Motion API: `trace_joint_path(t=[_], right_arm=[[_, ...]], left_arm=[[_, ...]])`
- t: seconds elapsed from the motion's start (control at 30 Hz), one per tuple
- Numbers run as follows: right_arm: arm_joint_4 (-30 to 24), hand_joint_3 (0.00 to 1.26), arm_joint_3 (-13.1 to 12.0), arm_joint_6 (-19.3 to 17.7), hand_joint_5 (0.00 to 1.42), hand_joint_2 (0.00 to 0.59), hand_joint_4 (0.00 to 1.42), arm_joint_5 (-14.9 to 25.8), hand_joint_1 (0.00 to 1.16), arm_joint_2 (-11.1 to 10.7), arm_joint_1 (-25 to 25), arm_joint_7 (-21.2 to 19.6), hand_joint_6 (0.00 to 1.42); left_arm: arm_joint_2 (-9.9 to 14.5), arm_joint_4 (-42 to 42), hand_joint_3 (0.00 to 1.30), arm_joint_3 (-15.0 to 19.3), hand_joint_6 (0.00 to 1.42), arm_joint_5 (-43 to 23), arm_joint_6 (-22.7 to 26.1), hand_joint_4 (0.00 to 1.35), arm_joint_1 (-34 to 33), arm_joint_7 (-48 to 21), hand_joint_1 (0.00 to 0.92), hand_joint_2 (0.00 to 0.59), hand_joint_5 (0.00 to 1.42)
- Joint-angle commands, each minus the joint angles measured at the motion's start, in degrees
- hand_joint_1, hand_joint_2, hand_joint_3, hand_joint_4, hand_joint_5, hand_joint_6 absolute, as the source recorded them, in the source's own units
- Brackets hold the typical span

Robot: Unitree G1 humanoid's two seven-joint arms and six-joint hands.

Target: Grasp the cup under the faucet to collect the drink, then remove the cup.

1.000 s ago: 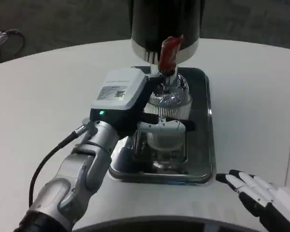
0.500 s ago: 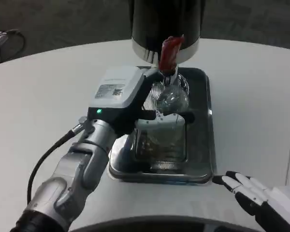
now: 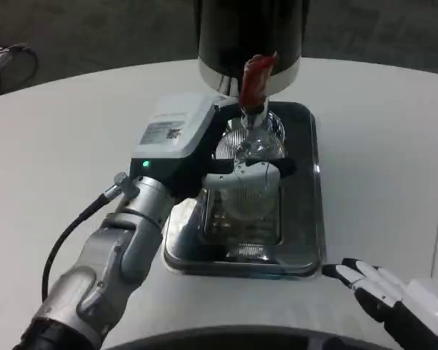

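My left hand (image 3: 204, 157) has released cup (image 3: 252, 186) under faucet (image 3: 253, 109); fill lvl unclear, removal left. Right hand (image 3: 383, 290) idle, fingers apart.

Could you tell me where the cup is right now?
In the head view the cup sits centre frame over the metal tray, released by the left robot hand, just below the red faucet.
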Motion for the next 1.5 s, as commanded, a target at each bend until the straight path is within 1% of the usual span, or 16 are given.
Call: trace_joint_path(t=[0.03,0.13,0.33,0.47,0.53,0.63,0.7,0.77,0.87,0.97,1.0,1.07,1.1,1.17,1.3,1.5], right_arm=[[-0.83,0.07,1.2,1.75,0.0,0.47,0.0,-0.96,0.25,-0.75,-0.84,0.27,0.06],[-0.83,0.07,2.06,3.0,0.0,0.469,0.0,-1.51,0.25,-1.3,-1.82,0.24,0.06],[-0.83,0.08,3.49,5.05,0.0,0.469,0.0,-2.36,0.25,-2.31,-2.71,0.19,0.06],[-0.83,0.08,4.09,6.36,0.0,0.469,0.0,-2.55,0.25,-3.12,-3.15,0.01,0.06],[-0.83,0.09,4.5,6.35,0.0,0.469,0.0,-2.74,0.25,-3.26,-3.33,-0.23,0.06],[-0.83,0.09,5.06,6.05,0.0,0.469,0.0,-3.17,0.25,-2.99,-3.52,-0.39,0.06],[-0.83,0.09,5.21,5.84,0.0,0.469,0.0,-3.38,0.25,-2.73,-3.59,-0.46,0.06],[-0.83,0.09,5.33,5.41,0.0,0.469,0.0,-3.46,0.25,-2.45,-3.51,-0.57,0.06],[-0.83,0.09,5.59,4.34,0.0,0.47,0.0,-3.6,0.25,-1.87,-3.17,-0.79,0.06],[-0.83,0.09,5.23,3.26,0.0,0.472,0.0,-3.4,0.25,-1.26,-2.9,-0.74,0.06],[-0.83,0.09,4.92,2.89,0.0,0.473,0.0,-3.27,0.25,-1.1,-2.76,-0.7,0.06],[-0.83,0.09,4.0,2.56,0.0,0.473,0.0,-2.72,0.25,-0.73,-2.38,-0.35,0.06],[-0.83,0.09,3.3,1.91,0.0,0.473,0.0,-2.31,0.25,-0.62,-2.0,-0.43,0.06],[-0.83,0.1,2.14,0.79,0.0,0.474,0.0,-1.38,0.25,-0.43,-0.94,-0.64,0.06],[-0.83,0.1,1.62,-0.88,0.0,0.474,0.0,-0.45,0.25,0.64,0.52,-1.11,0.06],[-0.83,0.1,0.89,-3.14,0.0,0.474,0.0,-0.25,0.25,2.19,0.73,-0.98,0.06]], left_arm=[[1.83,-3.64,0.2,1.49,0.43,-1.44,-1.8,0.15,1.87,-0.38,0.035,0.022,0.34],[2.75,-5.43,0.21,2.1,0.43,-1.83,-2.27,0.15,3.15,-0.78,0.043,0.02,0.35],[5.07,-13.8,0.26,5.8,0.46,-4.36,-2.74,0.25,8.67,-2.65,0.052,0.037,0.41],[6.45,-20.08,0.29,9.42,0.48,-6.62,-2.4,0.29,13.0,-3.78,0.071,0.042,0.44],[6.8,-23.27,0.29,11.35,0.49,-7.89,-2.32,0.32,14.99,-4.52,0.071,0.043,0.45],[7.38,-29.26,0.33,15.3,0.55,-11.61,-4.5,0.37,18.71,-4.85,0.078,0.064,0.5],[7.37,-31.35,0.36,16.99,0.61,-13.42,-5.84,0.39,19.95,-5.31,0.088,0.076,0.54],[6.97,-33.21,0.37,19.31,0.63,-17.74,-7.73,0.42,20.83,-6.27,0.086,0.081,0.56],[6.53,-34.66,0.38,21.39,0.56,-23.07,-9.39,0.43,20.92,-8.44,0.077,0.091,0.55],[5.95,-35.5,0.36,22.23,0.47,-31.01,-7.83,0.36,19.04,-13.69,0.048,0.097,0.47],[6.24,-34.99,0.33,22.04,0.45,-34.73,-6.09,0.33,17.63,-17.33,0.038,0.099,0.44],[6.57,-33.78,0.22,21.87,0.32,-40.11,-3.26,0.17,15.55,-23.15,0.004,0.084,0.29],[6.44,-32.41,0.18,21.8,0.28,-43.63,-1.18,0.13,14.21,-26.67,0.001,0.077,0.25],[6.12,-30.27,0.15,21.65,0.24,-48.11,1.71,0.09,12.13,-31.69,0.0,0.074,0.22],[5.4,-29.24,0.15,20.98,0.23,-50.5,4.76,0.09,10.12,-35.97,0.0,0.074,0.21],[4.86,-28.41,0.13,19.4,0.22,-50.66,7.71,0.08,7.54,-40.04,0.0,0.077,0.22]])
